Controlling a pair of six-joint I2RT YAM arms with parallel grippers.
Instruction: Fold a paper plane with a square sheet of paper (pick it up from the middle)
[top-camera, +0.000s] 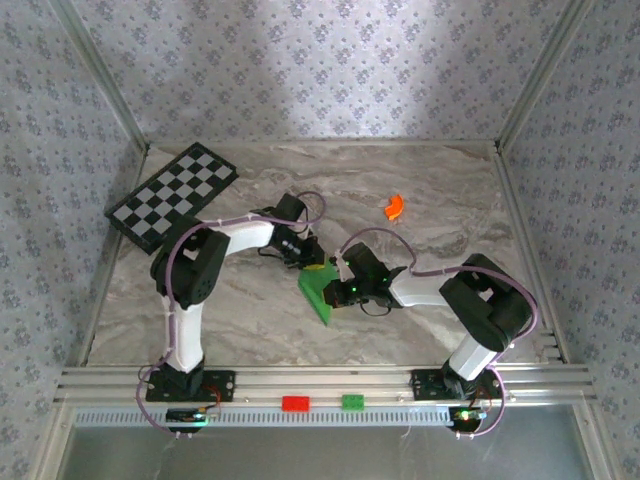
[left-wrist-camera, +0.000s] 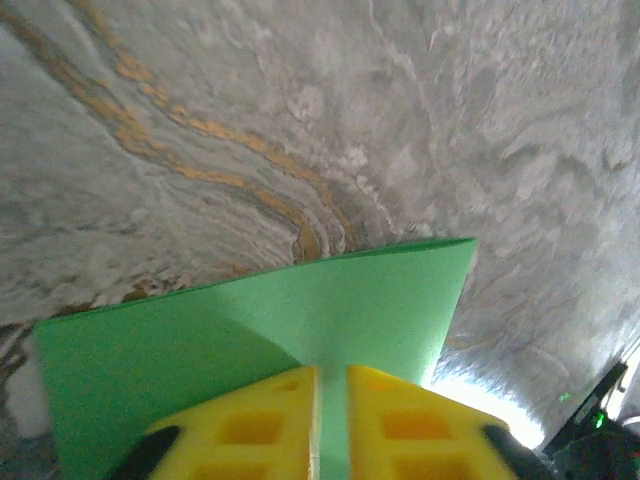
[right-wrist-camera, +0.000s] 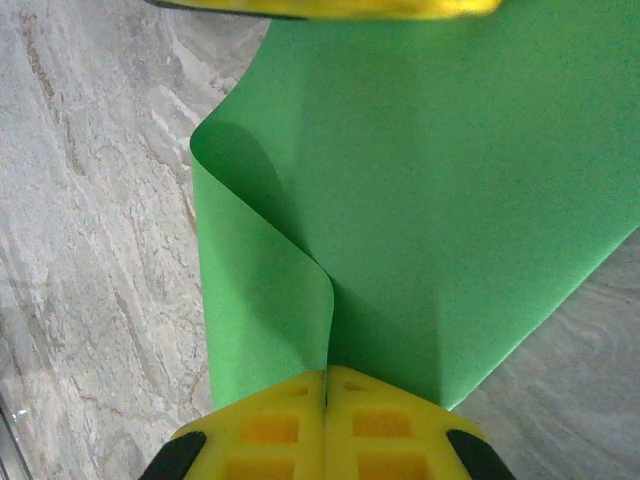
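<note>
Near the middle of the bench (top-camera: 450, 190), a little toward its near edge, the right gripper (right-wrist-camera: 326, 375) is clamped tight on a curled fold of the square sheet of paper (right-wrist-camera: 450, 200). Opposite, the left gripper (left-wrist-camera: 332, 372) has its fingers a narrow slit apart, astride the sheet's other side.

This looks like a robotics lab test cell, not a lived-in room. A marble-patterned bench (top-camera: 250, 330) is boxed in by flat panels (top-camera: 300, 60) printed like wallpaper. The panels are framed in bare aluminium extrusion (top-camera: 320, 380), with the left arm (top-camera: 190, 272) and right arm (top-camera: 485, 305) bolted to its near rail. A black-and-white checkered board (top-camera: 172, 196) lies in the far-left corner.
</note>
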